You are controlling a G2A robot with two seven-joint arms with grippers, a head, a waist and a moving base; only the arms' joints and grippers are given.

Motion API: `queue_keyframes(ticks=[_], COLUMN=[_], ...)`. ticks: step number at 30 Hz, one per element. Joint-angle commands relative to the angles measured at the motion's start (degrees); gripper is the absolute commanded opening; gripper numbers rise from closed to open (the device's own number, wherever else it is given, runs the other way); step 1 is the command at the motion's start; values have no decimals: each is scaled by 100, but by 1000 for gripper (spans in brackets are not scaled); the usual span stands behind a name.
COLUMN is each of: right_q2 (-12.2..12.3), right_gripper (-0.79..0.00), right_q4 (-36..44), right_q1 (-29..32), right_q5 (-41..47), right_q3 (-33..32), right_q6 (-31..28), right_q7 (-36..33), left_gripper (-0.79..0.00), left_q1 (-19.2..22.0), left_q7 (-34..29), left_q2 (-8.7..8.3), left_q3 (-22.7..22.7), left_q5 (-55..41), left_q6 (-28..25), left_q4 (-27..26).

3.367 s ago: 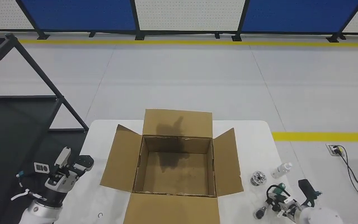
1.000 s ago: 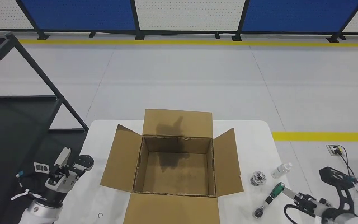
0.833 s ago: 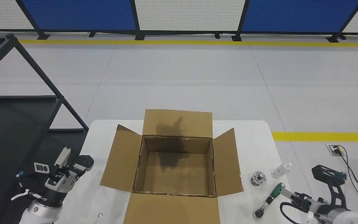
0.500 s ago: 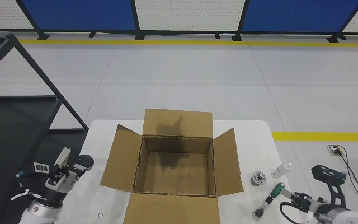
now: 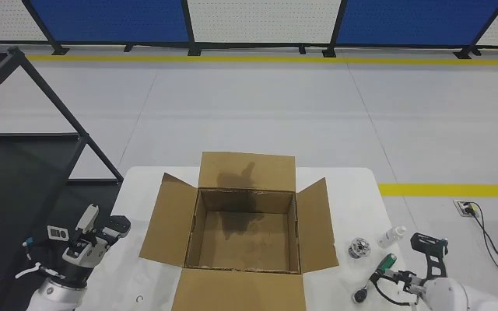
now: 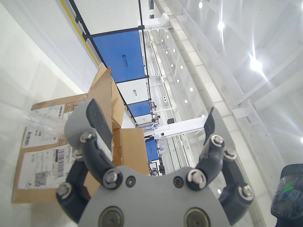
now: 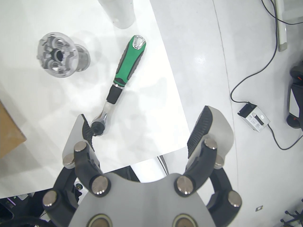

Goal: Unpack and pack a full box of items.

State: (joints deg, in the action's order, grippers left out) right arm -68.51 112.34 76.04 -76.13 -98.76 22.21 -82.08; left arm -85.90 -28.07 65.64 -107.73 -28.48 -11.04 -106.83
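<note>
White table point(image 5: 350, 186), open cardboard box point(image 5: 167, 218), barcode labels point(image 6: 45, 159), print seemingly illegible.

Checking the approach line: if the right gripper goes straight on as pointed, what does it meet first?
Probably bare table near its edge. The open right gripper is off-centre: the head of the ratchet wrench lies by one finger, not between them. Depth is unclear.
</note>
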Motion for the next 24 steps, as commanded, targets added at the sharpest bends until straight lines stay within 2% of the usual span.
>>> queue_keyframes(ticks=[1,5,10,24], right_q2=[-70,-269,-511,-528], right_gripper=[0,0,0,0], right_q4=[-301,-918,-1323,-1319], right_q1=[-203,-588,-841,-857], right_q5=[-259,-536,-771,-796], right_q3=[115,263,230,212], right_q6=[33,47,-296,-302], right_q7=[32,45,-298,-303], left_gripper=[0,0,0,0], left_q1=[0,0,0,0], left_q7=[0,0,0,0], left_q2=[0,0,0,0], left_q3=[0,0,0,0], left_q5=[0,0,0,0], left_q6=[0,0,0,0], left_q4=[0,0,0,0])
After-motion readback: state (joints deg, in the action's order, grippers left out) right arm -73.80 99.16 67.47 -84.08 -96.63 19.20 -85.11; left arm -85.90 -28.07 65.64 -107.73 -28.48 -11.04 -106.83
